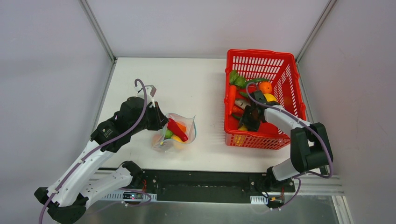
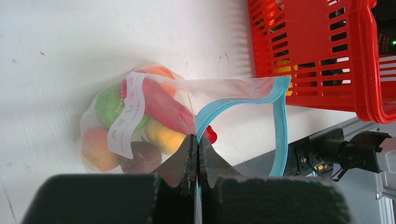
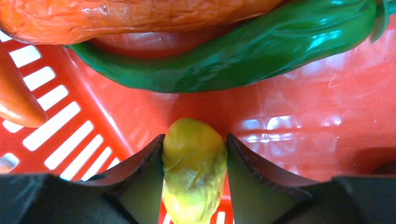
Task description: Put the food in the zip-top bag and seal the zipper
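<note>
Inside the red mesh basket (image 1: pixel 261 55), at the right of the counter (image 1: pixel 187 79), the right jaws bear on 2 flanks of a yellow piece (image 3: pixel 194 172) of the food. This is judged a grip taken; whether the piece is off the basket floor cannot be told. Its long axis runs straight out from the wrist, along the jaws. Its skin is wrinkled and glossy. Just beyond it, a green pepper (image 3: pixel 243 56) and an orange carrot (image 3: pixel 140 16) lie crosswise.

Left of the basket, with bare counter between and well apart from the right jaws, lies the zip-top bag (image 1: pixel 180 130). The left jaws are pressed together on its rim, pinching it at the teal zipper (image 2: pixel 280 126), so that the mouth gapes toward the basket. Through the clear film show a red pepper (image 2: pixel 168 109) and green, yellow, orange and dark pieces. The zipper is unsealed.

Judgement: the coming move is a leftward carry to that mouth. The right arm is nearer the piece, the left nearer the bag. End-first entry should suit the opening.
</note>
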`<state>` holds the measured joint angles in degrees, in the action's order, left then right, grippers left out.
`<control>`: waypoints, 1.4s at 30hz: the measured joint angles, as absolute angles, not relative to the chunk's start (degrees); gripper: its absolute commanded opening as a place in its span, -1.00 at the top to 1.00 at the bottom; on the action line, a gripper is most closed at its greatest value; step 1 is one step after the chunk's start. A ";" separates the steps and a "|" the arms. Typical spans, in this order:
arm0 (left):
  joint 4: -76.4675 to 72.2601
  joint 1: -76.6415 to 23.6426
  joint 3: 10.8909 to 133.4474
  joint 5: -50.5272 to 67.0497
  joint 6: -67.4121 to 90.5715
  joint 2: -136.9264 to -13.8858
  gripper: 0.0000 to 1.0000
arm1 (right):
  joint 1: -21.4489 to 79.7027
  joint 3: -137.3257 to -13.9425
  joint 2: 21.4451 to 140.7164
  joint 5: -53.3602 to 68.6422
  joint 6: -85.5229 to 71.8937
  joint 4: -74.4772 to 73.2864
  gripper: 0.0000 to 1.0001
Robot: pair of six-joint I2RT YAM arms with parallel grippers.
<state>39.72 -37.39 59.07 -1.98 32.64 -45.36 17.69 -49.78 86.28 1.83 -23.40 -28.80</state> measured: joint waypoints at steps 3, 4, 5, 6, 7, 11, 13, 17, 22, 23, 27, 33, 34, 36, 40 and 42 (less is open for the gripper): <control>39.72 -37.39 59.07 -1.98 32.67 -45.36 1.00 | 17.65 -49.78 86.15 2.42 -23.05 -28.80 0.43; 39.72 -37.39 59.07 -1.98 32.64 -45.36 1.00 | 17.63 -49.78 85.93 2.46 -22.96 -28.82 0.44; 39.72 -37.39 59.07 -1.98 32.67 -45.36 1.00 | 17.61 -49.78 85.65 2.46 -22.92 -28.91 0.44; 39.72 -37.39 59.07 -1.98 32.67 -45.36 1.00 | 17.61 -49.78 84.95 2.46 -22.87 -29.08 0.44; 39.72 -37.39 59.07 -1.98 32.69 -45.36 1.00 | 17.61 -49.78 83.90 2.44 -22.87 -29.32 0.45; 39.70 -37.39 59.07 -1.98 33.19 -45.47 1.00 | 17.61 -49.91 77.34 2.28 -22.90 -29.89 0.47; 39.68 -37.39 59.07 -1.98 33.28 -45.80 1.00 | 17.61 -50.35 73.19 1.96 -22.94 -30.22 0.48; 39.68 -37.39 59.07 -1.96 33.30 -46.50 1.00 | 17.61 -52.40 65.60 0.34 -23.18 -30.22 0.49; 39.68 -37.39 59.07 -1.98 33.34 -46.50 1.00 | 17.61 -54.76 58.67 -1.83 -23.81 -30.11 0.51; 39.66 -37.39 59.07 -1.96 33.39 -46.50 1.00 | 17.61 -55.31 57.67 -1.96 -24.01 -30.09 0.52; 39.66 -37.39 59.09 -1.96 33.50 -46.50 1.00 | 17.61 -57.69 55.57 -1.39 -25.17 -29.95 0.52; 39.64 -37.39 59.09 -1.93 33.52 -46.50 1.00 | 17.61 -59.40 53.28 3.81 -28.60 -27.94 0.52; 39.64 -37.39 59.09 -1.93 33.50 -46.50 1.00 | 17.61 -59.61 53.15 4.58 -29.06 -27.62 0.53; 39.64 -37.39 59.09 -1.93 33.50 -46.54 1.00 | 17.65 -60.47 53.10 6.94 -30.24 -26.44 0.53; 39.64 -37.39 59.09 -1.91 33.50 -46.74 1.00 | 18.70 -61.87 53.36 9.58 -32.12 -24.51 0.53; 39.64 -37.39 59.09 -1.91 33.50 -46.81 1.00 | 20.29 -62.06 53.65 10.20 -33.17 -22.94 0.53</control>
